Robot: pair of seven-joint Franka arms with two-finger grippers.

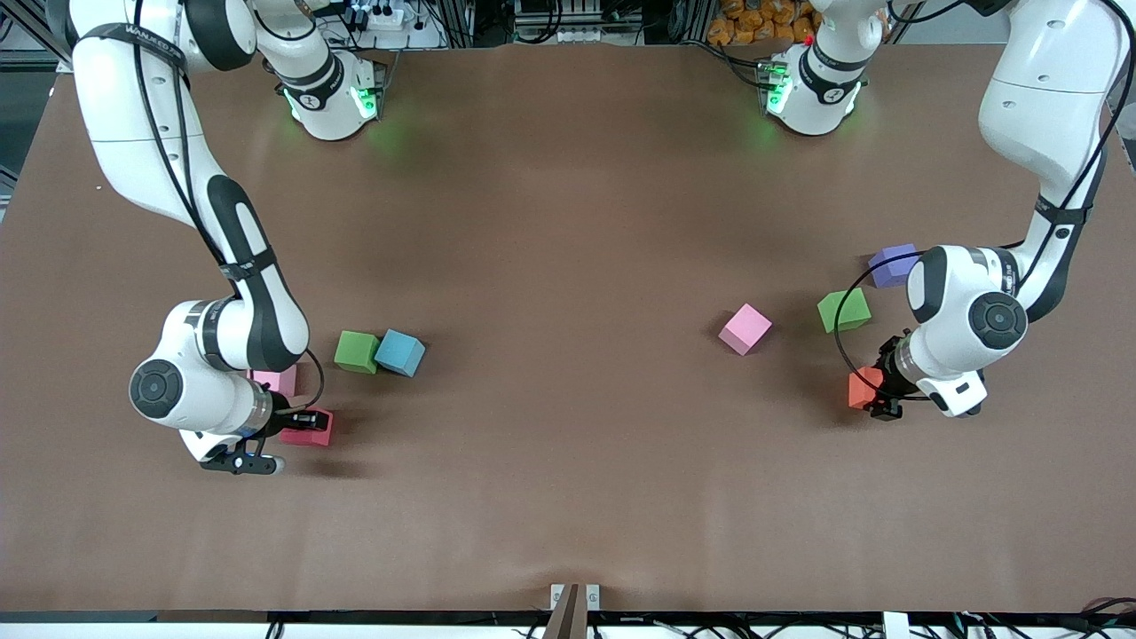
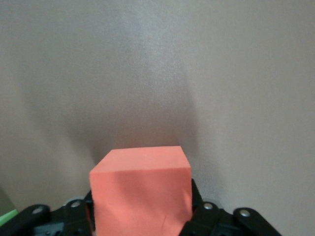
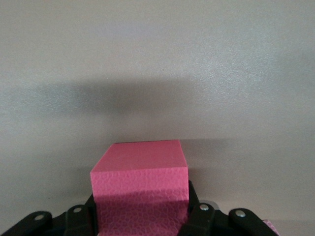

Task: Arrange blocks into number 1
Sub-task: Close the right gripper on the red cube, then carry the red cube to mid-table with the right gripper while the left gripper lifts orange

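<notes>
Left tool (image 1: pixel 874 395) pinches the orange block (image 1: pixel 863 388) low over the bench (image 1: pixel 568 497) toward the left arm's end. Right tool (image 1: pixel 306 422) pinches the red block (image 1: pixel 311 429) toward the right arm's end, beside a pink block (image 1: pixel 277 380).

We list: brown table (image 1: pixel 568 222), green block (image 1: pixel 357 351) touching blue block (image 1: pixel 400 352) lower left of frame, pink block (image 1: pixel 745 328), green block (image 1: pixel 843 311), purple block (image 1: pixel 893 264) at right.

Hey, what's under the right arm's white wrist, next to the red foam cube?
A pink foam cube sits there, much of it showing; the white wrist covers the rest. The right gripper is shut on the red foam cube, nearer the front camera. Anything else beneath the wrist is hidden.
</notes>
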